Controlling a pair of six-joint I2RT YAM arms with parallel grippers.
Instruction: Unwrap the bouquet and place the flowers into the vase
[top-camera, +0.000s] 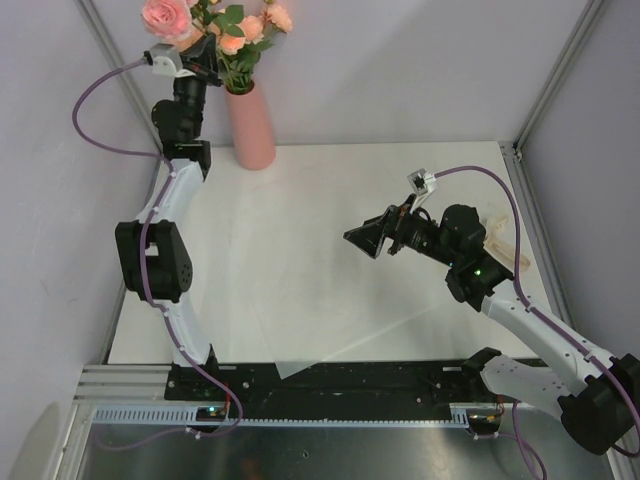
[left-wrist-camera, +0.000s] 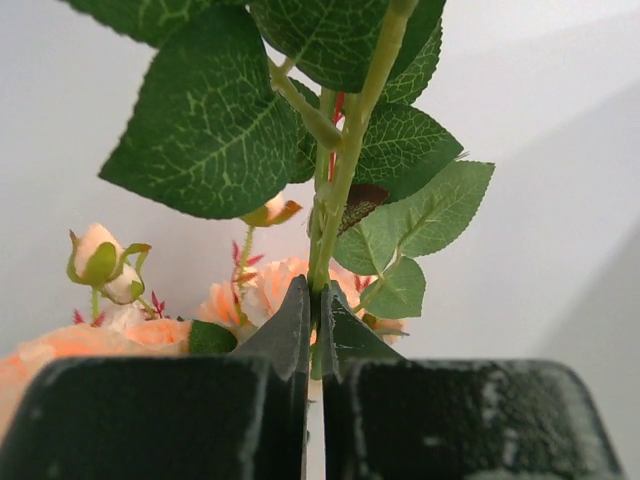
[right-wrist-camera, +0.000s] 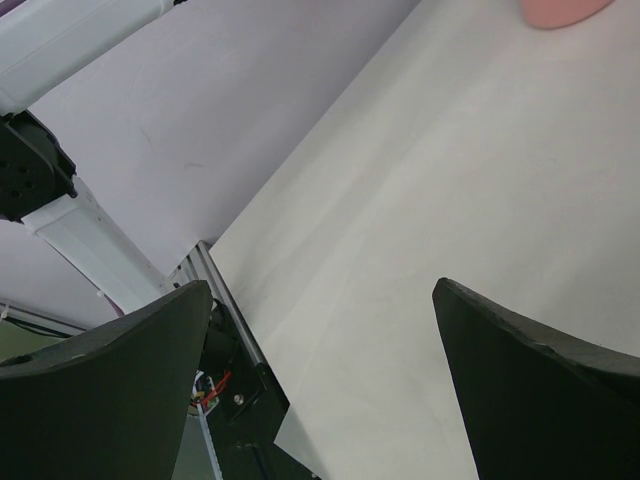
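Left gripper (left-wrist-camera: 314, 300) first: I see its jaws pinched together on a thin green stem (left-wrist-camera: 345, 180), with broad leaves spreading just above the fingertips in the wrist view. From overhead, that gripper is raised at the table's 11 o'clock corner, in among the flowers (top-camera: 228, 28). The pale pink blooms and green leaves stand above the mouth of the vase (top-camera: 250, 125). The vase stands upright on the white table (top-camera: 400, 180), close to the back wall. I cannot tell how deep the pinched stem reaches into it. My right gripper (top-camera: 365, 237) hangs above the table toward 3 o'clock, well apart from the vase, pointing toward 9 o'clock with its fingers spread wide and nothing between them. A translucent sheet (top-camera: 300, 340) lies flat on the table, one corner overhanging the edge at 6 o'clock.
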